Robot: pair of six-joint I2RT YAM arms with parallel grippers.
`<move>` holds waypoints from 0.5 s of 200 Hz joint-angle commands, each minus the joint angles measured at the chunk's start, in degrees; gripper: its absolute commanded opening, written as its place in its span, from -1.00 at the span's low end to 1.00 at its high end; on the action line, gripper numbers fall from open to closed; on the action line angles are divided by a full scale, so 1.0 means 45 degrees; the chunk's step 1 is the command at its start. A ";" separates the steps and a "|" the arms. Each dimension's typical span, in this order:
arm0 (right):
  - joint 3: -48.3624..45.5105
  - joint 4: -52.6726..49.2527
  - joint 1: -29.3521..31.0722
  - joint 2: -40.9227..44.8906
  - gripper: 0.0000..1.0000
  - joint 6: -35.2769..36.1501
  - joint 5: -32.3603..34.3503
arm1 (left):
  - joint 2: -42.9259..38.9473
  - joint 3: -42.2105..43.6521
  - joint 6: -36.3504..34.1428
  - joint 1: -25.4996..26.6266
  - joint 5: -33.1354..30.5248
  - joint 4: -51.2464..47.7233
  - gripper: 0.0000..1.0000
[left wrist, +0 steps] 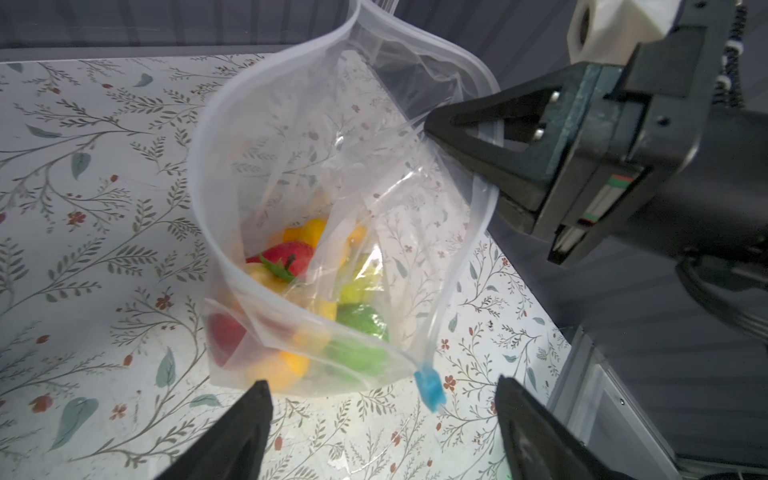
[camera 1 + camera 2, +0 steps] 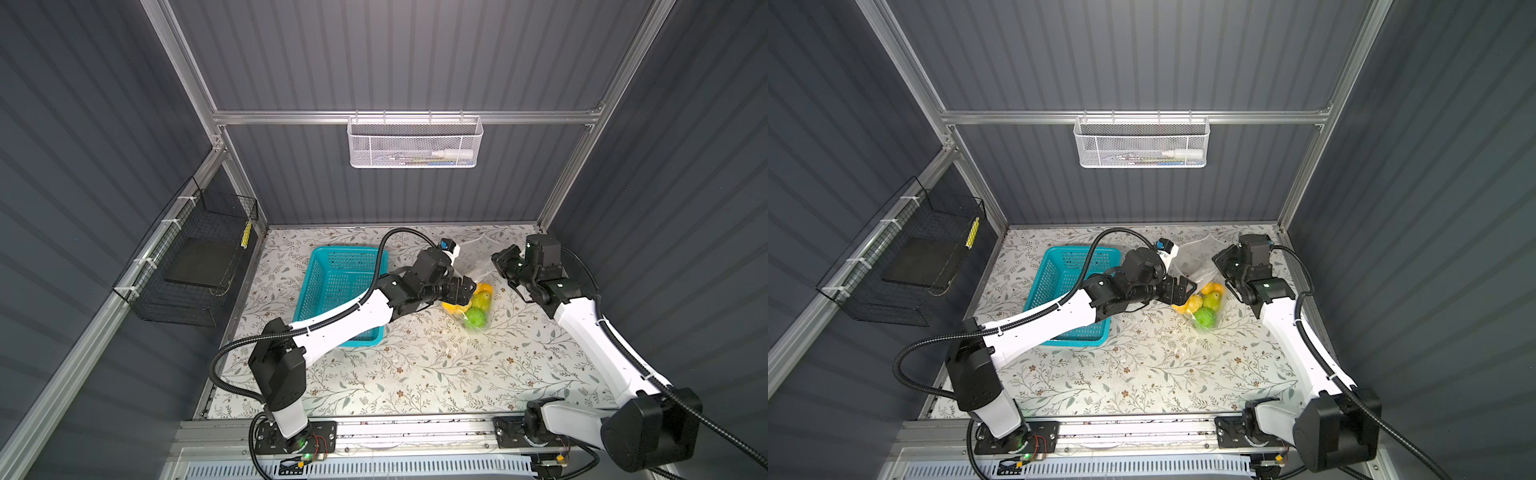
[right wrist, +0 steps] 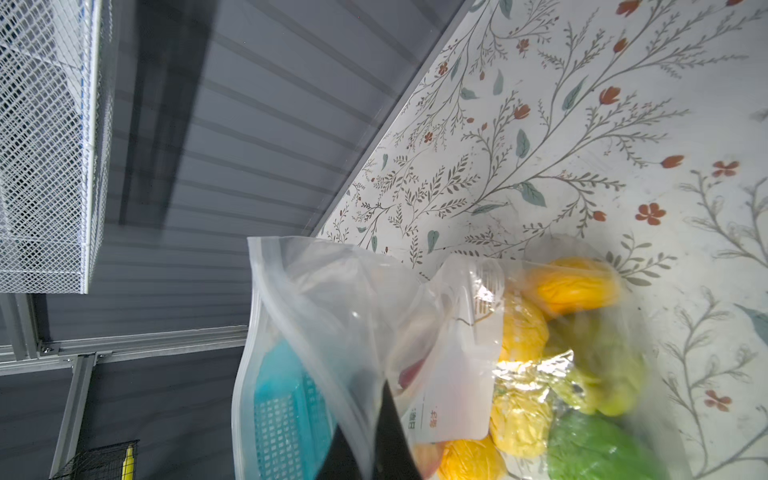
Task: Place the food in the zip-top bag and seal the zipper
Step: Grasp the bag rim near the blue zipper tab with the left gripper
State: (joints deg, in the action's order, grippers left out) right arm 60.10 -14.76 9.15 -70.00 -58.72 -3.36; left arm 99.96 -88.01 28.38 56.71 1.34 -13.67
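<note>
Gaping open, the zip-top bag [image 1: 332, 166] lies on the desk [image 2: 415, 374], long axis front to back: mouth lifted toward the rear wall [image 2: 395, 187], food [image 1: 291, 257] bunched at the near end. Right end effector [image 1: 434, 126] is clamped on its mouth edge; left end effector [image 1: 382, 390], jaws apart, flanks the blue tab [image 1: 430, 386].

left gripper [image 1: 380, 386] jaws wide apart (angled downward); right gripper [image 1: 434, 126] pinched shut, facing left gripper.

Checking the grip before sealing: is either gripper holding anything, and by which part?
The right gripper pinches the zip-top bag by its open mouth edge, at the zipper strip. The left gripper is open, holding nothing.
</note>
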 commanded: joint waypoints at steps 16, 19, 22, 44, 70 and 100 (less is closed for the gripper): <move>-0.0210 0.0275 0.0057 0.0184 -1.00 -0.0135 0.0301 | 0.0811 -0.0942 -0.0107 0.0303 0.0474 -0.0391 0.58; -0.0210 0.0271 0.0057 0.0206 -1.00 -0.0135 0.0307 | 0.0874 -0.0986 -0.0134 0.0308 0.0450 -0.0418 0.57; -0.0227 0.0275 0.0057 0.0218 -1.00 -0.0152 0.0298 | 0.0933 -0.1021 -0.0159 0.0328 0.0403 -0.0446 0.55; -0.0268 0.0334 0.0057 0.0259 -1.00 -0.0136 0.0208 | 0.1324 -0.1335 -0.0499 0.0347 -0.0116 -0.0803 0.45; -0.0415 0.0379 0.0057 0.0431 -1.00 -0.0152 0.0161 | 0.1700 -0.1693 -0.1034 0.0347 -0.0818 -0.0807 0.28; -0.0635 0.0458 0.0057 0.0666 -1.00 -0.0213 0.0160 | 0.2359 -0.2413 -0.1336 0.0347 -0.1154 -0.1073 0.08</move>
State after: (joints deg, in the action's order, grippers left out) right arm 58.17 -13.45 9.17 -68.51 -59.20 -3.16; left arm 108.77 -95.13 24.97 58.06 -1.41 -16.62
